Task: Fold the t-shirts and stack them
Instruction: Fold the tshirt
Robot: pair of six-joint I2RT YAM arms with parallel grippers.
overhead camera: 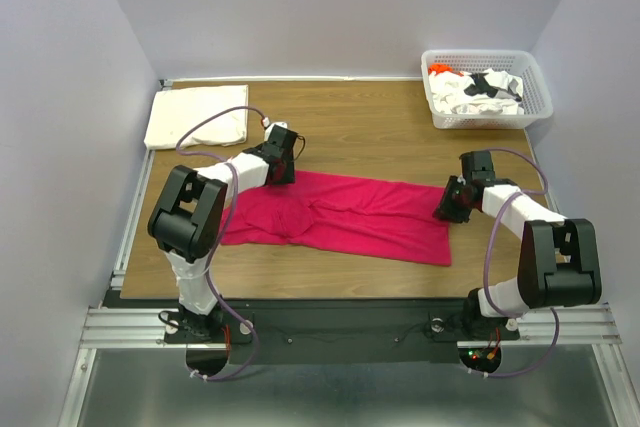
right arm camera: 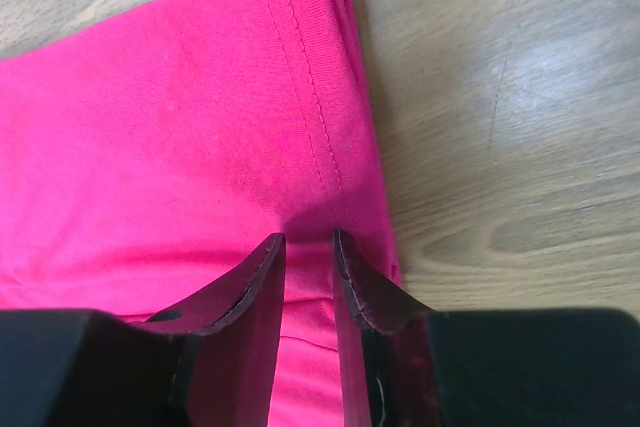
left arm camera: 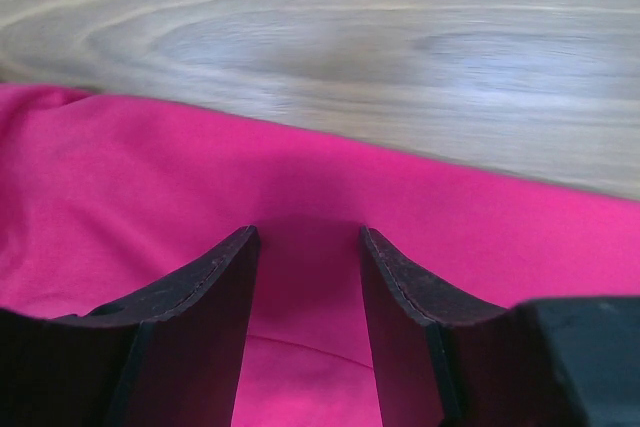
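Note:
A magenta-red t-shirt (overhead camera: pixel 340 212) lies folded into a long band across the middle of the table. My left gripper (overhead camera: pixel 282 169) rests on its far edge near the left end. In the left wrist view the left gripper (left arm camera: pixel 305 232) is open, its fingers set wide on flat magenta cloth (left arm camera: pixel 150 177). My right gripper (overhead camera: pixel 442 213) sits on the shirt's right end. In the right wrist view the right gripper (right arm camera: pixel 308 237) has its jaws drawn narrow on the magenta cloth (right arm camera: pixel 180 117), just inside the stitched hem. A folded cream-white t-shirt (overhead camera: pixel 197 115) lies at the back left.
A white lattice basket (overhead camera: pixel 535 77) stands at the back right corner, holding crumpled white t-shirts with black print (overhead camera: pixel 485 87) and a bit of orange cloth (overhead camera: pixel 440 70). Bare wood runs between the magenta shirt and the back wall. Walls close in on three sides.

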